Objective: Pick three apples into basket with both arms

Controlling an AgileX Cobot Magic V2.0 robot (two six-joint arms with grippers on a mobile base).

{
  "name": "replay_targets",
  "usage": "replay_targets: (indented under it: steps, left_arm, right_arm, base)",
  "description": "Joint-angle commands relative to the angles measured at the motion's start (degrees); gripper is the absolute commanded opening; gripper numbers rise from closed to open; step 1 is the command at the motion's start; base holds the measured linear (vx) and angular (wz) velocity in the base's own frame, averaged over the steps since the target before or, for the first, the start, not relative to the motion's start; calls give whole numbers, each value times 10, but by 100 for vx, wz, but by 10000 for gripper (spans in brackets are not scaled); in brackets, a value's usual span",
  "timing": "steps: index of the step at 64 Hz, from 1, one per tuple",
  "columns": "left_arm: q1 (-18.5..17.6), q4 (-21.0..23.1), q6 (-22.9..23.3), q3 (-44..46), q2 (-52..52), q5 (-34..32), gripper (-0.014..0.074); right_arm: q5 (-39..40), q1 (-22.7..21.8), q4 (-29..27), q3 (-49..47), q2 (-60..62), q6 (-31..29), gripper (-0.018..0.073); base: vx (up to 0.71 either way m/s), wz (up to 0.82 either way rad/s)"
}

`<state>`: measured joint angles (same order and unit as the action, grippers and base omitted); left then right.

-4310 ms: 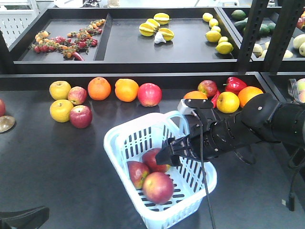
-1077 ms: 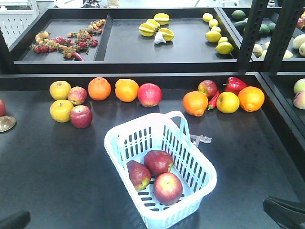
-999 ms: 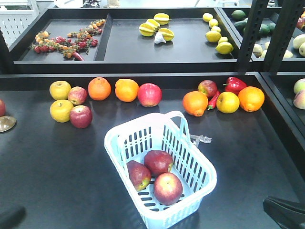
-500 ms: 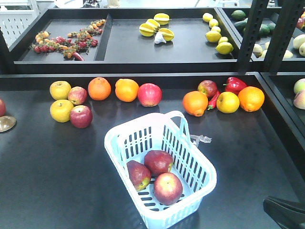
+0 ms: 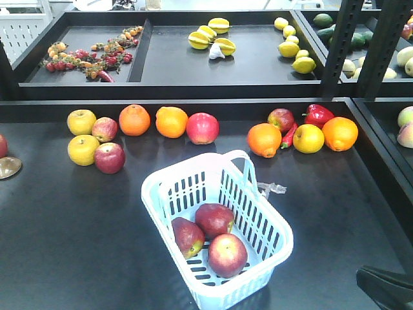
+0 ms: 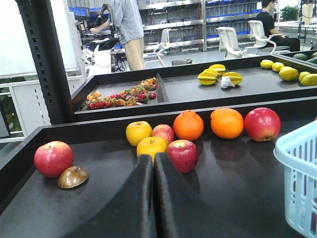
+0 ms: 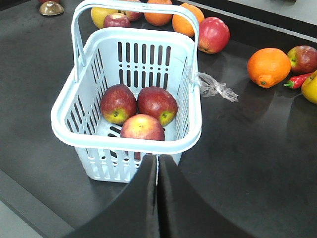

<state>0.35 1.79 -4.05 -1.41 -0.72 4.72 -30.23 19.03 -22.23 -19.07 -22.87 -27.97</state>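
Note:
Three dark red apples (image 5: 215,219) (image 7: 118,102) lie together on the floor of the pale blue basket (image 5: 279,242) (image 7: 127,139), which stands on the black table with its handle (image 7: 79,29) up. My right gripper (image 7: 157,157) is shut and empty, well clear of the basket to its right, and shows as a black shape at the lower right corner of the front view (image 5: 387,287). My left gripper (image 6: 153,157) is shut with nothing in it, low over the table, pointing at a yellow apple (image 6: 151,146) and a red apple (image 6: 183,154). The basket's edge (image 6: 299,168) sits far to its right.
Along the table's back edge lie yellow apples (image 5: 81,121), oranges (image 5: 134,119), red apples (image 5: 202,128), a red pepper (image 5: 319,114) and a chilli. A brown shell (image 5: 8,166) lies at the left. Raised black trays (image 5: 193,71) behind hold more fruit. A plastic scrap (image 5: 272,189) lies beside the basket.
The right arm has drawn back out of the basket to the lower right corner. The left arm's tip has left the front view's lower left. The third apple now lies in the basket.

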Motion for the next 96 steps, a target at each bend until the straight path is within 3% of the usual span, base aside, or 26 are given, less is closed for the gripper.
replay_targets:
  steps: [1,57,84,96]
  left_arm:
    - [1,1,5,-14,-10,-37,-6]
    - [1,1,5,-13,-9,-37,-6]
    - [1,1,5,-13,-9,-37,-6]
    - [1,1,5,-13,-9,-37,-6]
  right_arm:
    - [34,-1,-3,-16,-3,1,-2]
    - [34,-1,-3,-16,-3,1,-2]
    - [-10,-4,39,-15,26,-9,-2]
    - [51,-52,51,51,62,64,-2]
  base:
    - [0,0]
    - [0,0]
    - [0,0]
    - [0,0]
